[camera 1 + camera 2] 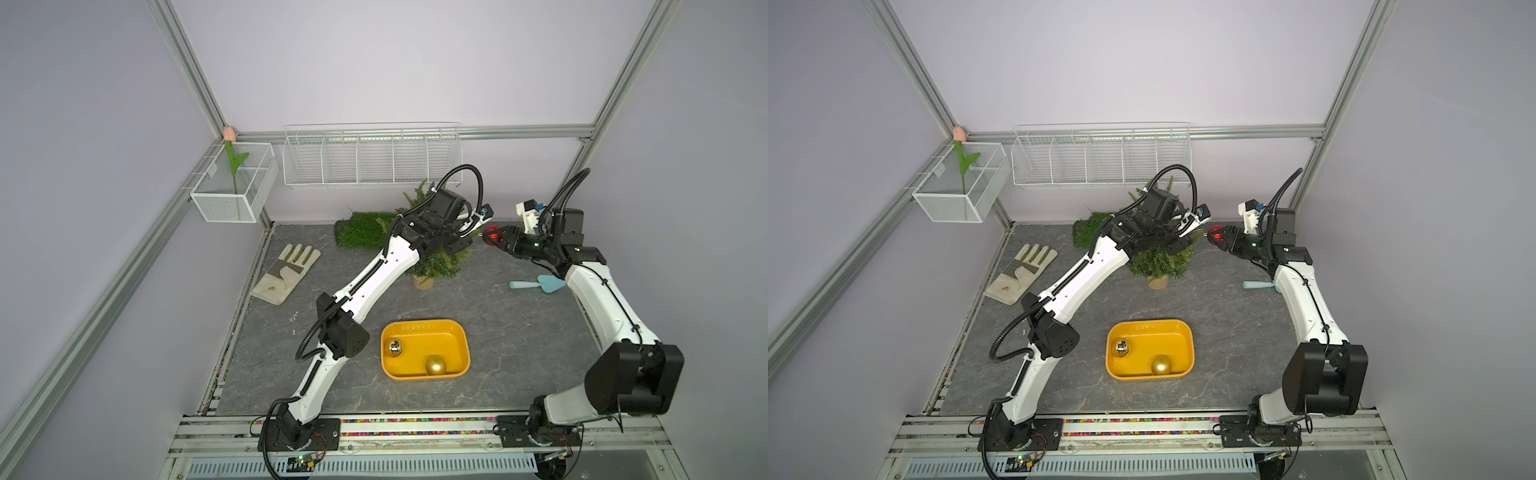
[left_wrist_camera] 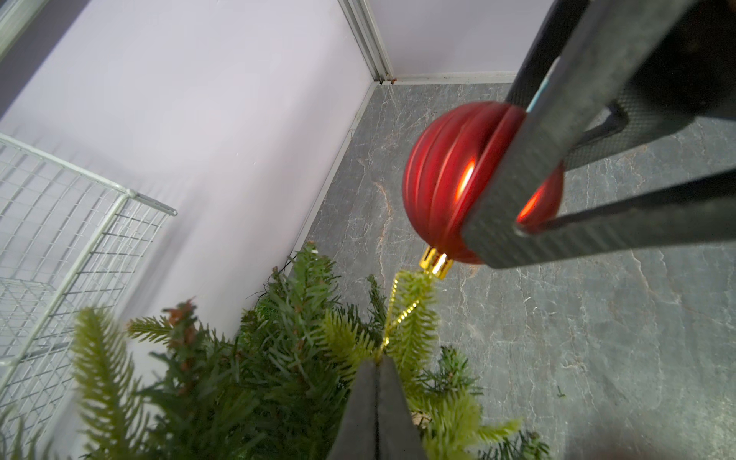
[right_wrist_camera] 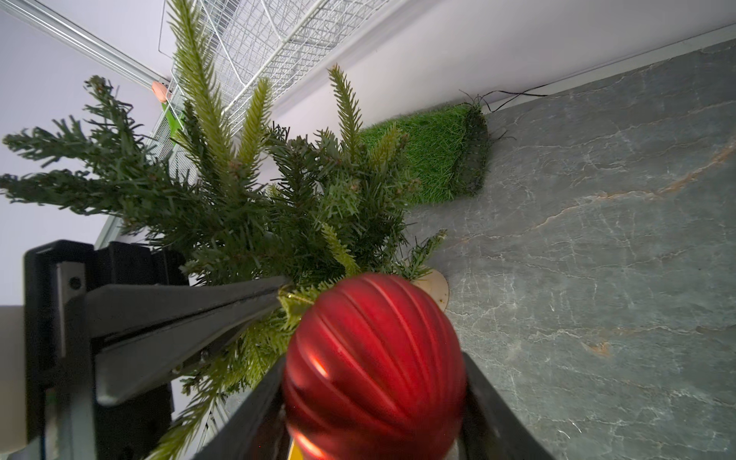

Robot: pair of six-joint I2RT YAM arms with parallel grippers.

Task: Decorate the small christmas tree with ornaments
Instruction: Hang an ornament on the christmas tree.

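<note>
Even soft light; wrist views blur close up.

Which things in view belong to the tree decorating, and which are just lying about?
Job: small christmas tree, red ornament in right gripper, its gold loop pinched by left gripper, shiny ornament and matte gold ornament in yellow tray.
Lying about: glove, turf mat, blue trowel, tulip, wire rack.

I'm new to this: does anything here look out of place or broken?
Nothing looks spilled or broken, and the tree stands upright. Only the garden glove and blue trowel lying on the table seem odd beside Christmas things.
</note>
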